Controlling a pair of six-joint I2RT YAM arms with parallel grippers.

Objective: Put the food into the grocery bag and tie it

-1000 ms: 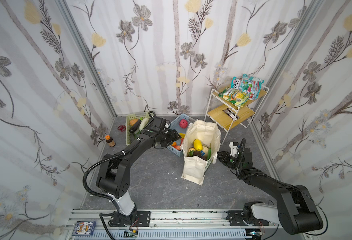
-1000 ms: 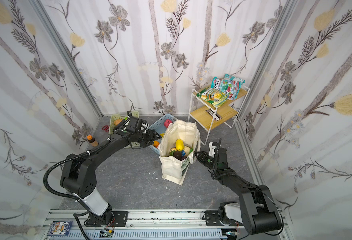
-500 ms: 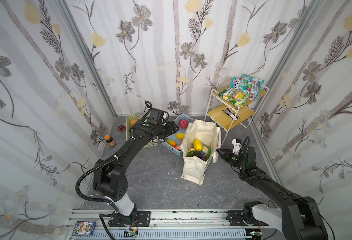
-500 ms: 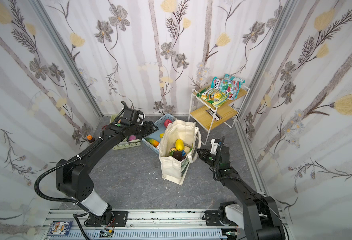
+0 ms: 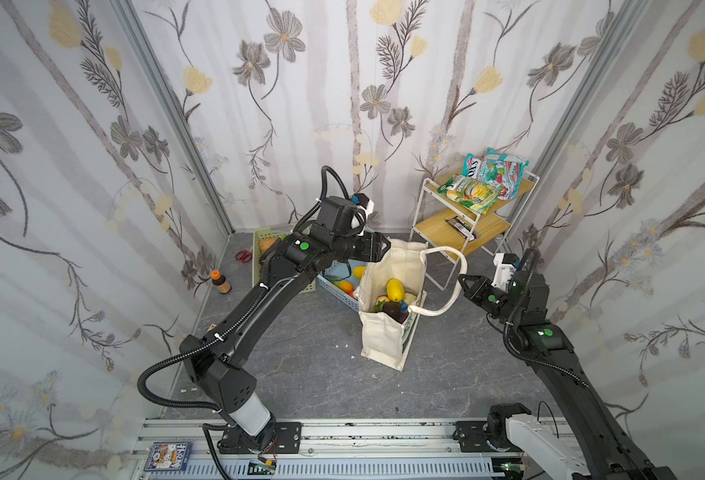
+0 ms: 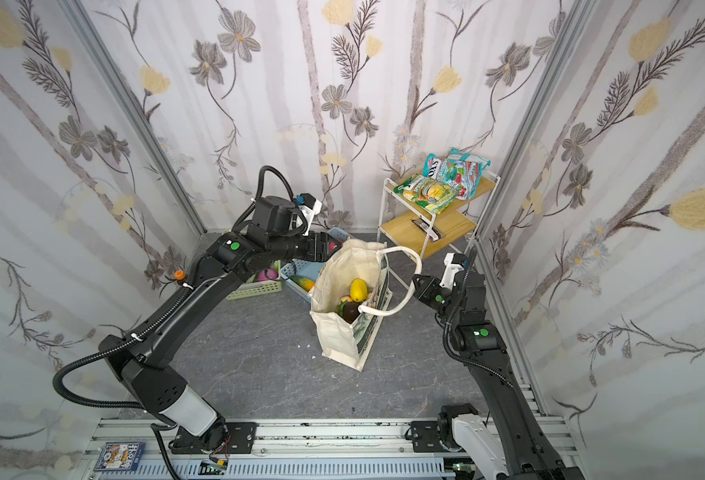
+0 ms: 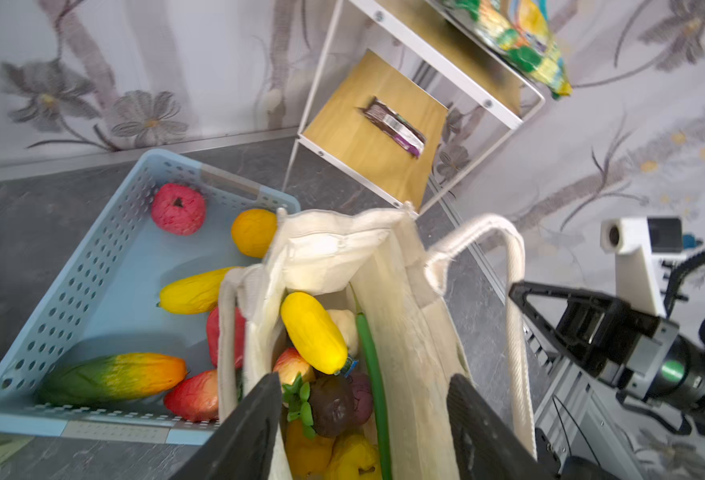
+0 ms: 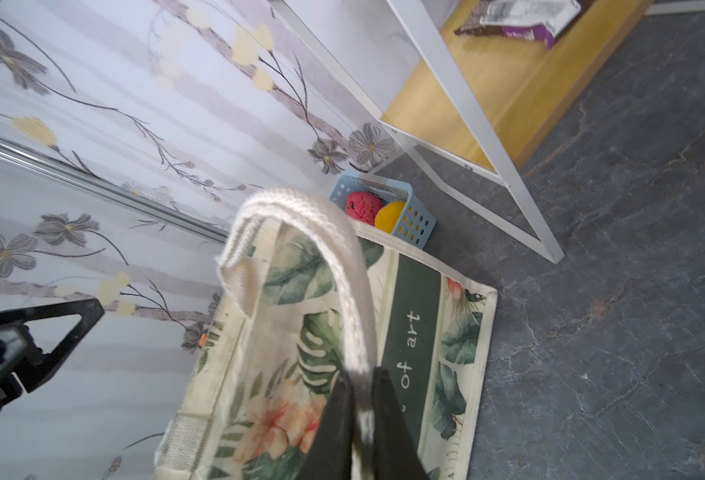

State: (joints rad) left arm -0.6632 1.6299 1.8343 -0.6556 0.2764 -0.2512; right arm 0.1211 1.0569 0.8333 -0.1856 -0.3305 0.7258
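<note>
1. While it stands on the grey worktop (image 5: 300,361), the cream canvas grocery bag (image 5: 382,338) has its long axis vertical, mouth up.
2. Right end effector (image 8: 362,376) clamps its cream woven handle (image 8: 342,257).
3. Left end effector (image 7: 365,377) hangs over the bag's rim, jaws apart, empty.

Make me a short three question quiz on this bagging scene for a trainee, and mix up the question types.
1. True or false: the right gripper is shut on the handle of the grocery bag.
2. The left gripper is: A) shut on a fruit, B) open over the bag's mouth, C) resting on the shelf.
3. Short answer: what colour is the basket holding the round red fruit?
Key: 1 true; 2 B; 3 blue.
</note>
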